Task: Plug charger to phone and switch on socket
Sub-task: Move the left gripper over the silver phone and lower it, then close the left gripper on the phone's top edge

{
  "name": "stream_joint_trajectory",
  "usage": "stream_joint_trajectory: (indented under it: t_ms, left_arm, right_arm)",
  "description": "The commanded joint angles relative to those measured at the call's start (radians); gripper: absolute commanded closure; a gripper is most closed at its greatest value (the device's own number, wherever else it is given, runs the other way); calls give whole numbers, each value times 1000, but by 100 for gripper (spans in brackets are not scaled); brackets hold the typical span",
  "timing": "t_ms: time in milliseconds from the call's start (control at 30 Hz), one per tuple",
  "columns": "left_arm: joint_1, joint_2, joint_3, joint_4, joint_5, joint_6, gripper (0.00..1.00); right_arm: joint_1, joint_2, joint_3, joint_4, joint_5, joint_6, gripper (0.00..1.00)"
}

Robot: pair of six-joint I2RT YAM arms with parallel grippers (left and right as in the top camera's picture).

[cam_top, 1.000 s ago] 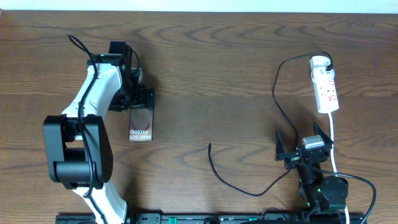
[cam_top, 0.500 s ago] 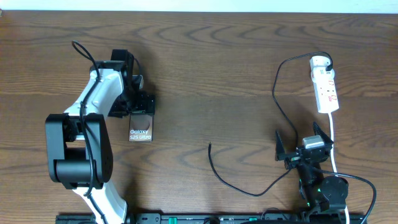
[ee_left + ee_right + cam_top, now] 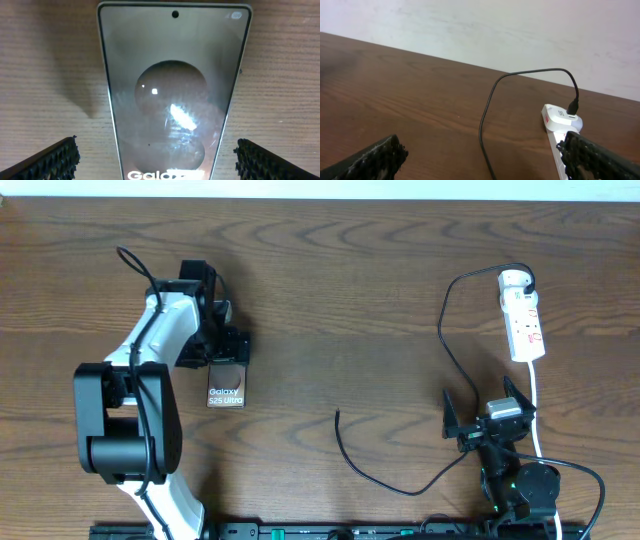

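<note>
Two left fingers [image 3: 50,161] are hovering spread astride the phone [image 3: 172,100] left of the middle of the tabletop [image 3: 350,300]; I'm judging it stiff, glossy, slippery, best pinched across its long edges.

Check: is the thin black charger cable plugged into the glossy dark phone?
Out. The thin black cable's connector tip lies free on the wooden table, well apart from the glossy dark rectangular phone.

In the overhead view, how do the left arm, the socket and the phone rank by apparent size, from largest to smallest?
1. The left arm, clearly the largest.
2 and 3. The socket and the phone: unsure. The socket looks longer and the phone looks wider, and the arm covers one end of the phone.
</note>
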Motion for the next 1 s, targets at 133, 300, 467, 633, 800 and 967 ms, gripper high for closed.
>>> stream_joint_trajectory:
  t_ms: [133, 300, 467, 633, 800, 967]
  left_arm:
    - [-46, 7, -44, 37, -13, 18, 2]
    - [-46, 7, -44, 44, -13, 18, 2]
    - [-46, 7, -44, 59, -14, 19, 2]
    - [-46, 7, -44, 63, -16, 19, 2]
    - [-46, 7, -48, 63, -63, 19, 2]
    - [-46, 7, -50, 63, -62, 19, 2]
  right_arm:
    - [-6, -5, -1, -5, 4, 14, 1]
    - [-6, -5, -1, -5, 4, 14, 1]
    - [-6, -5, -1, -5, 4, 14, 1]
    - [-6, -5, -1, -5, 4, 14, 1]
    - [-6, -5, -1, -5, 4, 14, 1]
    - [-6, -5, -1, -5, 4, 14, 1]
